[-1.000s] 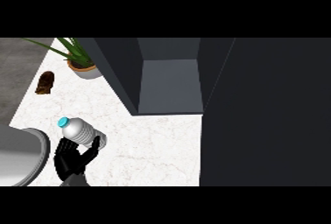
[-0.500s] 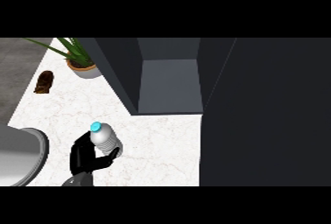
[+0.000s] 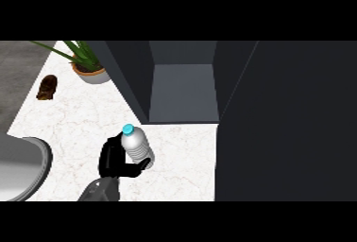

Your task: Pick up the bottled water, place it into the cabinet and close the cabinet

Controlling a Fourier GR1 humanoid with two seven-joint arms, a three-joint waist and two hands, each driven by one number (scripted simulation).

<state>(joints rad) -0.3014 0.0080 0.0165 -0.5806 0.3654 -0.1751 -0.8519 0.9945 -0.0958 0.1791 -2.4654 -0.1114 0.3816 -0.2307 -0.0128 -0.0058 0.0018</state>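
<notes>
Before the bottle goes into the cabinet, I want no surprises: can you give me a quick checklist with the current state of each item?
1. Bottled water held: the left hand has fingers curled round it. Ok.
2. Cap on the bottle: blue cap in place. Ok.
3. Cabinet open: the interior is visible and nothing shows inside. Ok.
4. Path from bottle to opening: bare counter between them; potted plant and brown object sit off to the left. Ok.
5. Door free to close: the dark panel at right looks like the door, hinge unseen. Cannot tell.
6. Right hand: not in view. Cannot tell.
</notes>
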